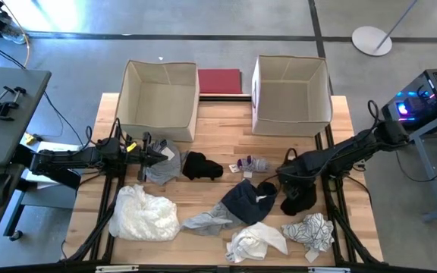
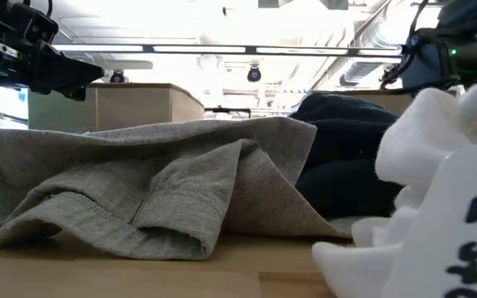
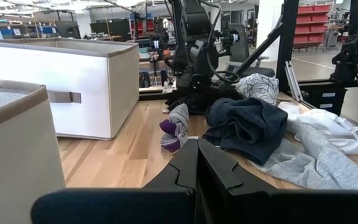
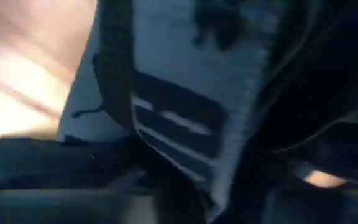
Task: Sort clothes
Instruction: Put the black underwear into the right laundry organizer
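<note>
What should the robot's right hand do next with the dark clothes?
Probably close and lift. The right gripper is down among the dark navy garment and the black garment, and its wrist view shows fabric pressed close and some bare wood. The nearer beige fabric box waits behind it.

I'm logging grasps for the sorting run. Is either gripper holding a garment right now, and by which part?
The left gripper is shut and empty. The right gripper is down on the black garment; a hold cannot be told.

Bare wood [image 1: 226, 121] between boxes; garments [image 1: 241, 201] crowding the front.
</note>
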`<state>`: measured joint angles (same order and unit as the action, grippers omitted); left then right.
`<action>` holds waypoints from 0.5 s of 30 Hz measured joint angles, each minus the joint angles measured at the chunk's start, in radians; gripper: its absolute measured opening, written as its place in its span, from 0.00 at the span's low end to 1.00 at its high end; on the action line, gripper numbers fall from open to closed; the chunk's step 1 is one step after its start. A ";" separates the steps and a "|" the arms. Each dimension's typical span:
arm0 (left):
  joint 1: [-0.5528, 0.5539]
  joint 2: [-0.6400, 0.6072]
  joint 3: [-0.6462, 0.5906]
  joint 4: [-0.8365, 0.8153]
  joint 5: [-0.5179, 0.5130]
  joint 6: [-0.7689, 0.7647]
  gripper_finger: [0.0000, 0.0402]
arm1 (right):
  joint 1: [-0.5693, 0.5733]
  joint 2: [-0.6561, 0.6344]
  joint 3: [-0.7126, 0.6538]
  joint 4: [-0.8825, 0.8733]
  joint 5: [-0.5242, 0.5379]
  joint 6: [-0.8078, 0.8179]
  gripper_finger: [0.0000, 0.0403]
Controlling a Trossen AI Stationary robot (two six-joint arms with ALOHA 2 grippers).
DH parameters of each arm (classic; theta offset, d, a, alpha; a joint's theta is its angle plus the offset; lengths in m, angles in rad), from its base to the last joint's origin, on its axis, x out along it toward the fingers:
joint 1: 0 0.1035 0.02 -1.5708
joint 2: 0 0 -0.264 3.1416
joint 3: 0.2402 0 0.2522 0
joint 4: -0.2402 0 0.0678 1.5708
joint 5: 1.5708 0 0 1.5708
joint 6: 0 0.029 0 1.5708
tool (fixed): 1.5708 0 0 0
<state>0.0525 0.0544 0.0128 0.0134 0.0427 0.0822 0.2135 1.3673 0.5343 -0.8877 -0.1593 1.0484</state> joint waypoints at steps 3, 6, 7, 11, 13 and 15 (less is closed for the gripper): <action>0.000 0.000 0.000 0.000 -0.001 0.000 0.00 | 0.000 -0.010 0.008 -0.014 0.031 -0.016 0.08; 0.000 0.000 0.000 0.007 -0.001 0.000 0.00 | 0.012 -0.022 0.060 0.002 0.095 -0.025 0.04; 0.000 0.000 0.000 0.006 -0.001 0.000 0.00 | 0.017 -0.022 0.090 -0.010 0.129 -0.022 0.06; 0.000 0.000 0.000 0.004 -0.003 0.000 0.00 | 0.033 -0.057 0.252 -0.139 0.221 -0.012 0.04; 0.000 0.000 0.000 0.007 -0.003 0.000 0.00 | 0.043 -0.067 0.350 -0.190 0.279 -0.017 0.02; 0.000 0.000 0.000 0.006 -0.003 -0.002 0.00 | 0.050 -0.081 0.462 -0.254 0.344 -0.017 0.02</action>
<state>0.0525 0.0547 0.0127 0.0193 0.0399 0.0800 0.2639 1.2861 0.9967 -1.1415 0.1844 1.0313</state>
